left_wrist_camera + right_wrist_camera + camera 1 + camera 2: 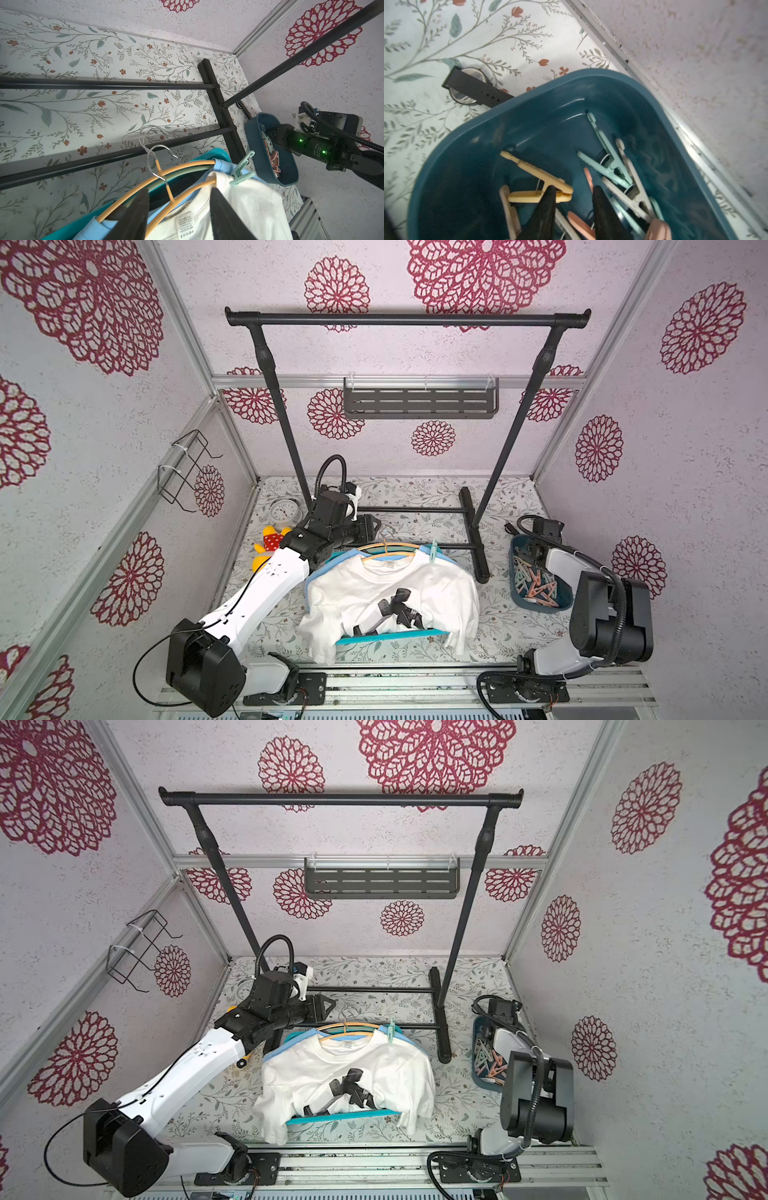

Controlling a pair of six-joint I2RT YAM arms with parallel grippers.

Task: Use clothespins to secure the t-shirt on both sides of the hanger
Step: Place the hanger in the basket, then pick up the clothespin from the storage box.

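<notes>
Right gripper [574, 195]: jaws apart inside the bin [529, 116], one finger [548, 207] against a yellow clothespin [537, 180], a pink clothespin [588, 178] ahead of the gap. Centre on one pin's handle end before closing. T-shirt [390, 585] lies beside the bin; its hanger [388, 556] shoulder farther from the bin appears unpinned

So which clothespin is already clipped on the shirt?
The mint green clothespin at the shoulder of the white t-shirt; the other clothespins lie loose in the blue tub.
</notes>
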